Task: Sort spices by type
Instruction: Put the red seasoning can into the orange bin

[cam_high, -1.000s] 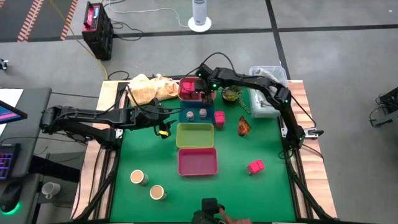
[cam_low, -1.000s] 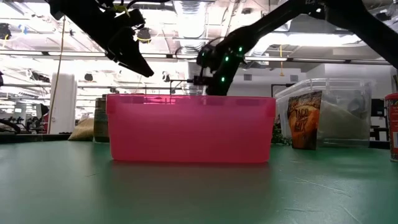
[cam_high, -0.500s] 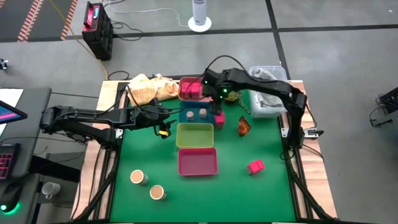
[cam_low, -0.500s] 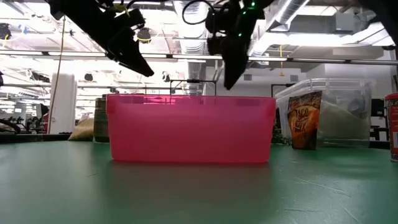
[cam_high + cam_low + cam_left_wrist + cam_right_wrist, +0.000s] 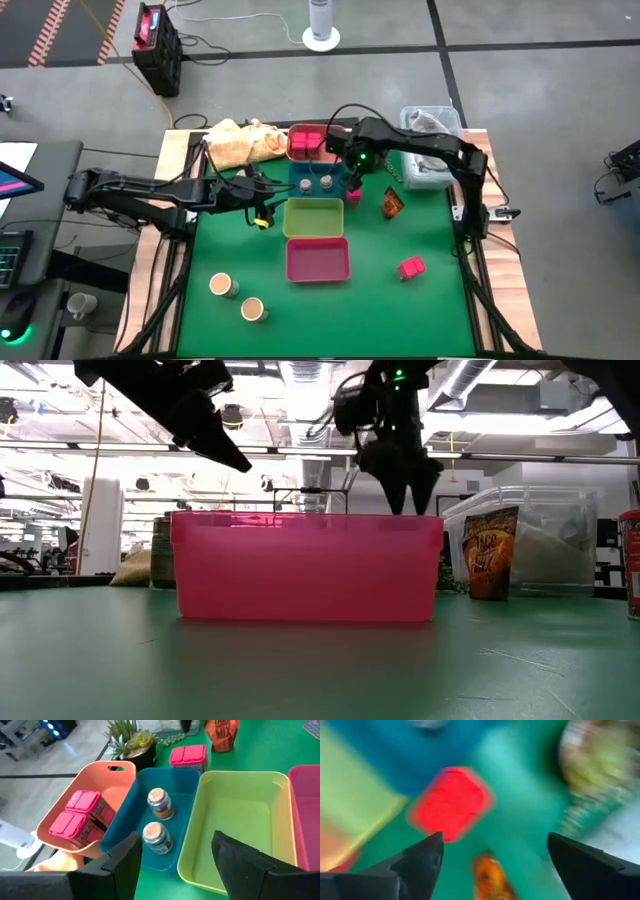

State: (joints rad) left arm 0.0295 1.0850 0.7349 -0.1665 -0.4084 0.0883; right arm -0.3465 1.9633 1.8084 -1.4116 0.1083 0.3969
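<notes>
My right gripper (image 5: 352, 176) hangs open, pointing down, above a loose pink-red cube (image 5: 451, 802) that rests on the green mat beside the blue tray (image 5: 305, 188). My left gripper (image 5: 175, 865) hovers open and holds nothing, left of the yellow-green tray (image 5: 240, 820). Two grey shaker jars (image 5: 160, 804) stand in the blue tray. Two pink-red cubes (image 5: 82, 805) lie in the orange tray (image 5: 100, 770). Another cube (image 5: 411, 267) lies near the right edge. The orange-brown packet (image 5: 391, 203) stands right of the trays. Two tan-topped jars (image 5: 221, 285) stand near left.
A pink tray (image 5: 318, 259) sits nearest the front edge and fills the low view (image 5: 308, 567). A potted plant (image 5: 130, 742), a clear plastic container (image 5: 430, 150) and a yellow cloth (image 5: 240, 140) lie along the far edge.
My right gripper has left the orange tray and risen. It moved toward the near edge to stand above the loose cube beside the blue tray. It has tipped to point straight down and its fingers have spread wider.
</notes>
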